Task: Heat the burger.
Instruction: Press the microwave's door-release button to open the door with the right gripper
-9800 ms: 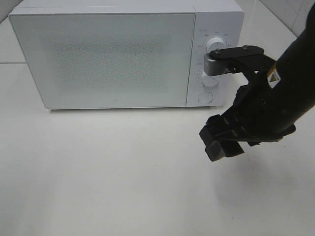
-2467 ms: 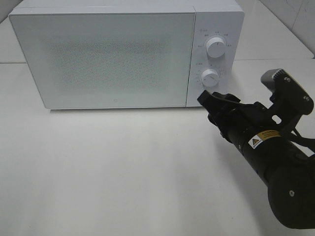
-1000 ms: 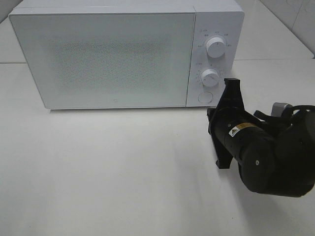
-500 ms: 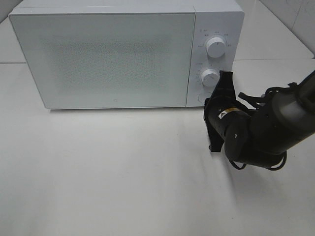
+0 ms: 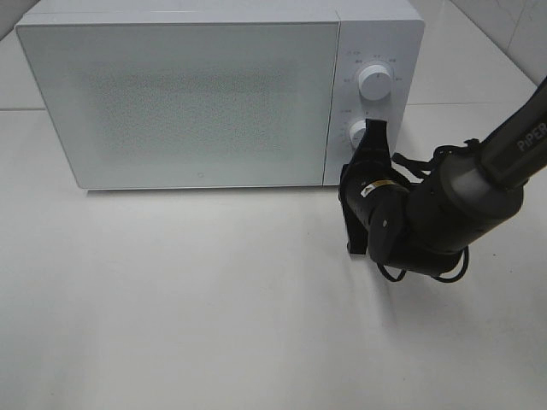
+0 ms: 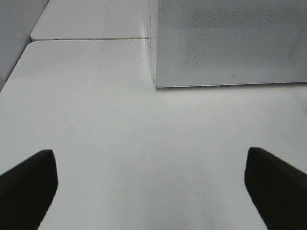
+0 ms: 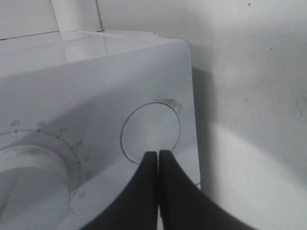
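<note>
Left gripper (image 6: 153,191): seen only by its own wrist camera. Two dark fingertips (image 6: 29,184) spread wide, nothing between them, well above bare table.
Table: plain white tabletop (image 5: 214,299). The left wrist view adds a seam line running sideways to the oven's left side.
Oven: boxy white microwave oven (image 5: 376,26) standing at the back of the table.
Door: large frosted, speckled door panel (image 5: 179,102), flush with the casing. Both the high view and the left wrist view show it closed.
Burger: in no view. I cannot tell where it is; the door panel gives no look inside.
Upper dial: round white knob (image 5: 373,81) on the control strip at the right, shown by the high camera only.
Lower dial: second white knob (image 7: 29,177) with tick marks round it. The high view has it half covered by the right arm; the right wrist view shows it plainly.
Button: flat round white push-button (image 7: 150,132) under the lower dial, hidden from the high camera.
Right gripper (image 7: 158,153): black fingers pressed together, gripping nothing, tips at the button's edge. Contact cannot be confirmed.
Right arm: black jointed arm (image 5: 453,205) reaching in from the right toward the control strip.
</note>
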### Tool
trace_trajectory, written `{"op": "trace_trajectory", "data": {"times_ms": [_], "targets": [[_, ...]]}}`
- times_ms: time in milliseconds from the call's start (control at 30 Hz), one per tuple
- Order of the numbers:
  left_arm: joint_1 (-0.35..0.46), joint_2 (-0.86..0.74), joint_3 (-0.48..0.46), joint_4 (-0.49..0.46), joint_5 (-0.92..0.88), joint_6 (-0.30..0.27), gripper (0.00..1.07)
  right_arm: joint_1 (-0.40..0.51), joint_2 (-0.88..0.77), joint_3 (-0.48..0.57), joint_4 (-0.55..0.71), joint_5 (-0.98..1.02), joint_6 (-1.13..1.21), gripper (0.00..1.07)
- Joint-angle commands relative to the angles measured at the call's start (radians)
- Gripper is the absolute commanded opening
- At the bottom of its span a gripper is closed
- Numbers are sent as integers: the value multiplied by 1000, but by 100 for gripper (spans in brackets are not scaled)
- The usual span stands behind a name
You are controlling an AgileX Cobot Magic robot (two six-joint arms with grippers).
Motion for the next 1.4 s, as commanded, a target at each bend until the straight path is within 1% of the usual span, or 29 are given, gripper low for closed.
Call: {"op": "trace_trajectory", "data": {"times_ms": [33,133,667,933,1067,1167,1400], "targets": [[3,-21,5,-7,0,1,98,-7,11,-13,16,-5,-9,0],[3,-21,5,-8,0,1,98,-7,11,-13,42,-18,-19,0],[3,-21,5,-8,0,1,98,-31,11,-47,82,-43,-94,0],[3,-21,5,-8,0,1,98,-39,11,-47,69,-53,-70,0],[3,-21,5,-8,0,1,98,-39,11,-48,43,-51,-27,0],[3,-21,5,-8,0,1,98,-39,13,-64,36,-40,-30,0],[3,-21,5,-8,0,1,98,-42,14,-78,54,-82,-48,0]]}}
